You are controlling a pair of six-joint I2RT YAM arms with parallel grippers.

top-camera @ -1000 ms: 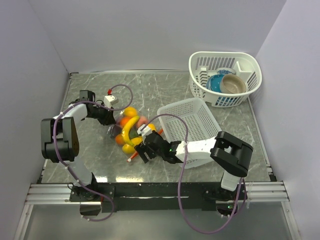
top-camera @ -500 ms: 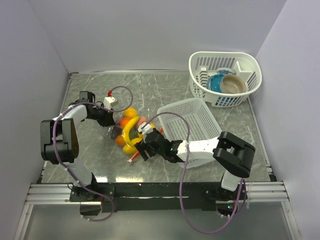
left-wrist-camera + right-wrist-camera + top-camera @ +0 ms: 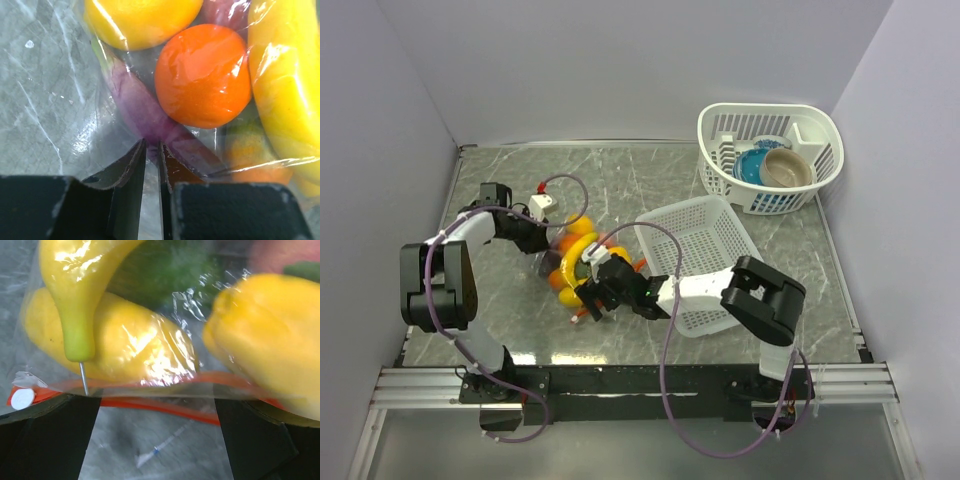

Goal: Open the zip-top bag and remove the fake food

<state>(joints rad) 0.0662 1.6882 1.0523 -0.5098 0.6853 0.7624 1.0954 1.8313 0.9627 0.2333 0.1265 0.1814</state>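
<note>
Left gripper had not moved over the last second: jaws nearly shut, pinching nothing at the left end of the zip-top bag. The bag lay between the grippers, with the fake food inside. Right gripper had advanced leftward, jaws wide, straddling the zip strip. Judged: lining up a grip on the strip.

Grey table: zip-top bag, mesh basket, round basket.

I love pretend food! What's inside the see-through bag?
Inside the zip-top bag: an orange ball, a purple piece, a banana, a yellow fruit and something green. Pieces beneath are covered, so the full count is hidden.
</note>
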